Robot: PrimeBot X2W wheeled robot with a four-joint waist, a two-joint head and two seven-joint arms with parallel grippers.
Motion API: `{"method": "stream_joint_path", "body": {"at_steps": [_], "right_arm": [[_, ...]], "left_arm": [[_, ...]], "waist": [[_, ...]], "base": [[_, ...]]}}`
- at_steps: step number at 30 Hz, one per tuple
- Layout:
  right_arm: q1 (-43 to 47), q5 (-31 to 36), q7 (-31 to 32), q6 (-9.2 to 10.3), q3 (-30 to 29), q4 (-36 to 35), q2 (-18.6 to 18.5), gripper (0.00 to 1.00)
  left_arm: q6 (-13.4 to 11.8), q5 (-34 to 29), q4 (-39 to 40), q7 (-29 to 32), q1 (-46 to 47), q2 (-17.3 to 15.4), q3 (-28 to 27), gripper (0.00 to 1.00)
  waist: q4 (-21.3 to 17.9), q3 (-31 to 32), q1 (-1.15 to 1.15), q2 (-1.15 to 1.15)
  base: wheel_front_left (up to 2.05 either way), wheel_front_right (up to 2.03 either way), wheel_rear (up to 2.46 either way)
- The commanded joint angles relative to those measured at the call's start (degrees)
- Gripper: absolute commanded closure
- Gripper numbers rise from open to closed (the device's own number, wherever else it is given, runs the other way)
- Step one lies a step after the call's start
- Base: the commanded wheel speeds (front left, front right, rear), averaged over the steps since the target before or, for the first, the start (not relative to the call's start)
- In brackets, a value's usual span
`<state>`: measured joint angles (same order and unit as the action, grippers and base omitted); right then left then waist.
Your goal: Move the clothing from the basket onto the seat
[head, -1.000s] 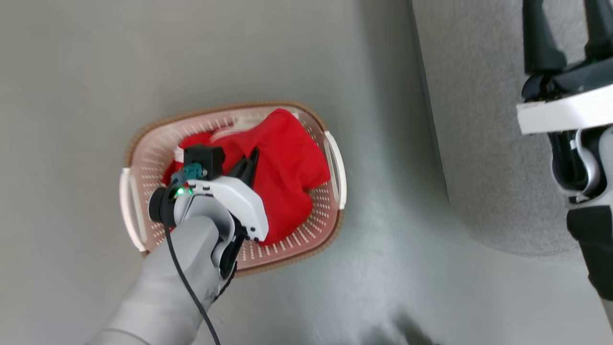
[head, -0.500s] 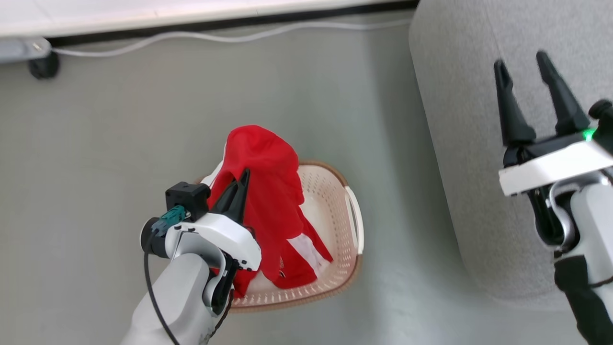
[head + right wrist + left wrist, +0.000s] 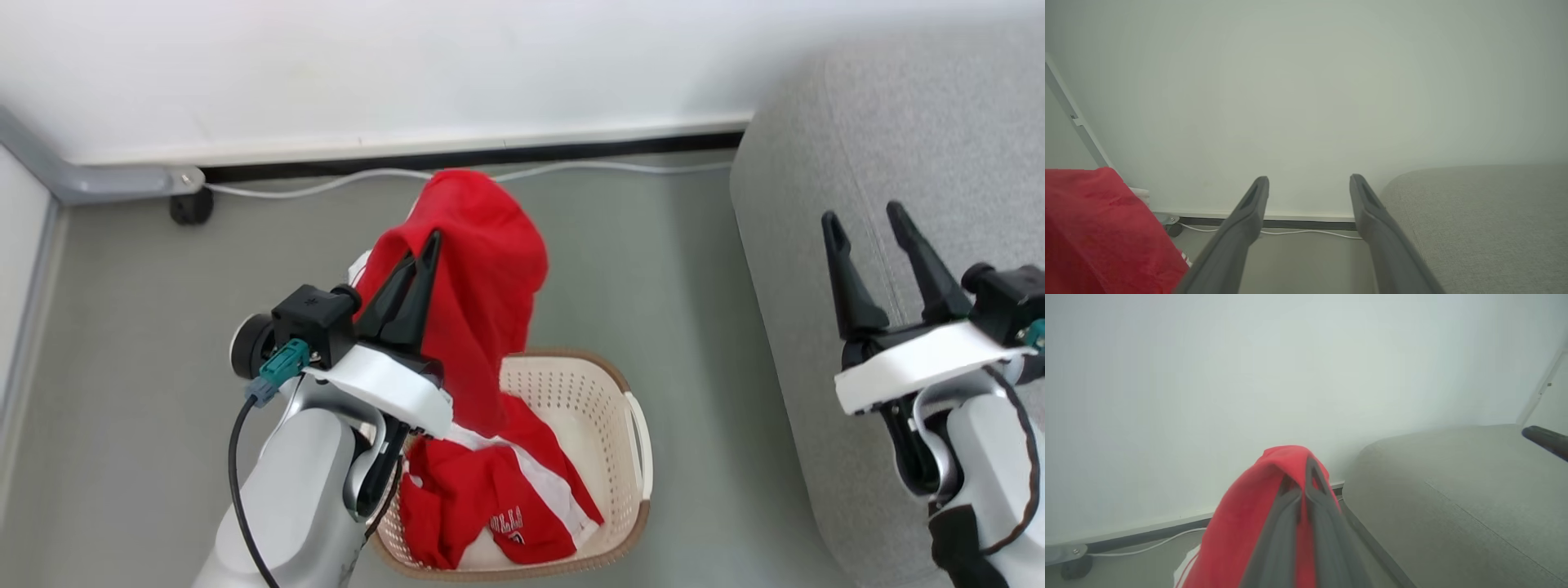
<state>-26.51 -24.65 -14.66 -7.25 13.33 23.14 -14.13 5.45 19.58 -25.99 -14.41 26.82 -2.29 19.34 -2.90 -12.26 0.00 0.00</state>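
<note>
Task status: neither garment lies on the seat (image 3: 898, 122) yet. One red garment (image 3: 482, 269) is raised out of the basket (image 3: 588, 384); its lower end hangs down toward the basket interior. A second garment (image 3: 482, 506) lies in the basket bottom, below and behind the left fingers. Judged from this layout, the work is in its first part: the raised garment needs carrying across to the seat and releasing, then the second needs the same cycle.

Left fingers (image 3: 420, 257): pressed together, pinching a fold of the raised garment. In the left wrist view the cloth drapes over and around both fingers (image 3: 1314, 486), peaking at their tips and falling away on the near side. The seat lies to the right of these fingers, beyond a strip of floor (image 3: 653, 269).

Right fingers (image 3: 865, 220): spread wide, holding nothing and touching nothing. They hover over the seat's near edge. In the right wrist view the seat surface (image 3: 1486, 212) sits just right of them, the raised garment well to their left.
</note>
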Motion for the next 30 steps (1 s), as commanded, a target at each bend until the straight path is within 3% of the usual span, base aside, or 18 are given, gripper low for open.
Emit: {"method": "stream_joint_path", "body": {"at_steps": [1,14,25,30], "right_arm": [[1.16,0.50,-0.34,-0.24,0.75,-0.86,-0.03,0.00],[4.30,1.26,-0.34,-0.24,0.69,0.47,1.59,0.00],[4.62,1.19,-0.34,-0.24,1.06,0.86,1.88,0.00],[2.17,-2.00,-0.34,-0.24,6.59,-3.93,0.73,0.00]], "left_arm": [[0.55,-1.27,3.13,-0.59,0.95,-0.59,-1.78,1.00],[1.78,-5.71,12.99,-0.59,6.69,-1.07,0.39,1.00],[1.94,-5.48,16.66,-0.59,11.60,-2.10,1.87,1.00],[1.95,-5.20,16.71,-0.59,11.85,-1.74,2.86,1.00]], "waist": [[1.00,1.90,0.00,0.00],[2.70,5.44,0.00,0.00],[2.43,5.87,0.00,0.00],[2.01,5.29,0.00,0.00]], "base": [[0.00,0.00,0.00],[0.00,0.00,0.00],[0.00,0.00,0.00],[0.00,0.00,0.00]]}}
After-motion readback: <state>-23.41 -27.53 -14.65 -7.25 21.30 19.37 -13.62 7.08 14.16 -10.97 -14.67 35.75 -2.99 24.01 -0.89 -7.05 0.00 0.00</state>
